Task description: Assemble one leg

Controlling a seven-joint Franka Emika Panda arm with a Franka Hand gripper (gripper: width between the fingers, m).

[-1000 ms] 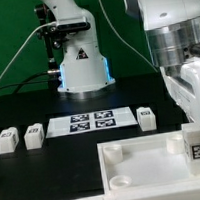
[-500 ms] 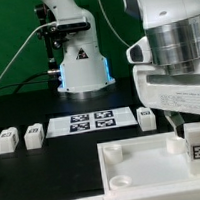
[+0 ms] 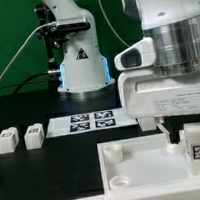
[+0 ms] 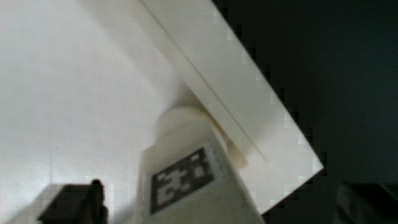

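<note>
One leg (image 3: 199,144), a small white block with a marker tag, stands upright at the right near corner of the large white panel (image 3: 136,166). My gripper (image 3: 190,130) is right above it. In the wrist view the leg (image 4: 189,165) stands between my two dark fingers (image 4: 75,202), with a gap on each side, so the gripper (image 4: 217,208) is open and holds nothing. Two more legs (image 3: 6,141) (image 3: 34,137) lie at the exterior view's left. A fourth leg is partly hidden behind my arm.
The marker board (image 3: 88,120) lies behind the panel, in the middle of the black table. The robot's base (image 3: 81,65) stands at the back. The panel has round sockets (image 3: 114,155) at its left corners.
My gripper has turned and now partly covers the leg that lay right of the marker board. The leg on the panel has not moved.
</note>
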